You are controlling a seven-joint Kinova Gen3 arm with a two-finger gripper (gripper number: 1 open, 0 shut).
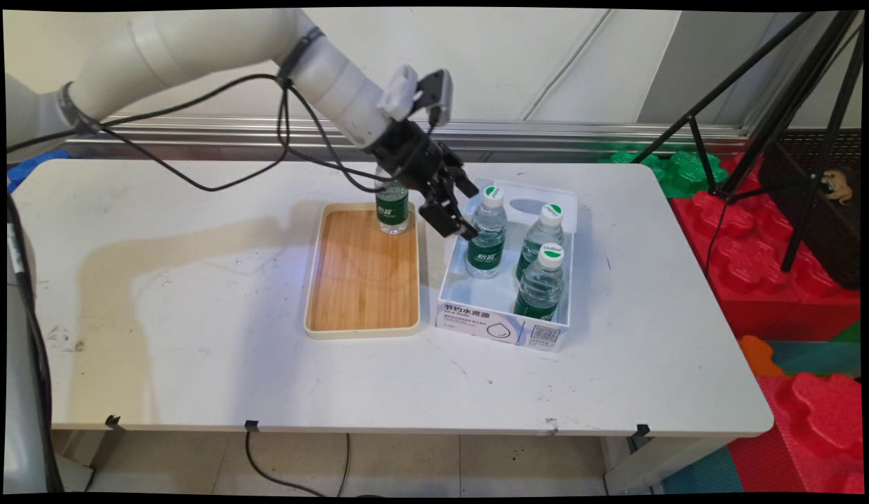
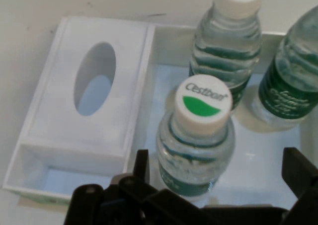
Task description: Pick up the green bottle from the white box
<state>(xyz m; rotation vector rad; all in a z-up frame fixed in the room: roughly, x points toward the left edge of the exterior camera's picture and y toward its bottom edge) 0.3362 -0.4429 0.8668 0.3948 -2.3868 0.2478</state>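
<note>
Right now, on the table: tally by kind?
Water bottles: 4, three in the white box at, one on the wooden tray at
Wooden tray: 1
White box: 1
Total: 6
The tool hangs open over the box's nearest bottle.

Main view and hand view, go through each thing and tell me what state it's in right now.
Black two-finger gripper: open, empty, above the box's left edge.
White cardboard box: open-topped, holding three bottles.
Three green-labelled clear water bottles in the box: upright, white caps on.
Fourth green-labelled water bottle: upright at the tray's far end, top hidden by the arm.
Wooden tray with cream rim: flat on the white table.
</note>
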